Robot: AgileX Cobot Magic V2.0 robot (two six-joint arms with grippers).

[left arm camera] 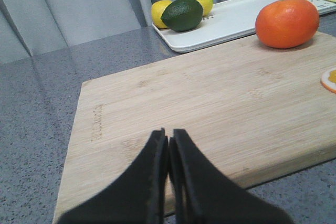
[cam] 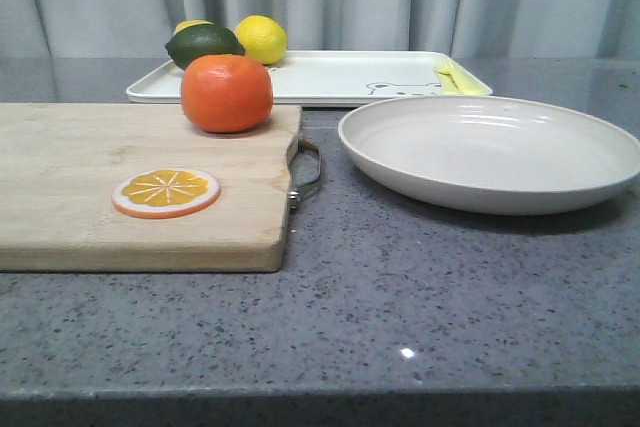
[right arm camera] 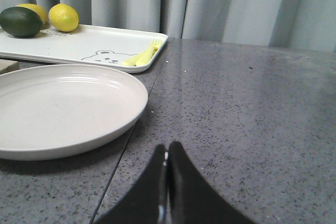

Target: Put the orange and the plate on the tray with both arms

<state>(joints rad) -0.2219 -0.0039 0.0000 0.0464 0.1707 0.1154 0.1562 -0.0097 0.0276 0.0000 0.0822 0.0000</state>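
Note:
The glossy red-orange orange (cam: 227, 93) (left arm camera: 286, 23) rests on the far right corner of a wooden cutting board (cam: 120, 192). To its right the wide off-white plate (cam: 490, 152) (right arm camera: 63, 108) lies on the grey counter. Behind both sits the white tray (cam: 330, 77) (right arm camera: 89, 45) with a bear drawing. My left gripper (left arm camera: 168, 136) is shut and empty above the board's near part, well short of the orange. My right gripper (right arm camera: 167, 149) is shut and empty over bare counter beside the plate's rim. Neither gripper shows in the front view.
On the tray's left end lie two yellow lemons (cam: 261, 39) and a dark green lime (cam: 203, 44); a yellow fork (right arm camera: 142, 56) lies at its right end. An orange slice disc (cam: 166, 192) rests on the board, whose metal handle (cam: 308, 173) faces the plate. Curtains hang behind.

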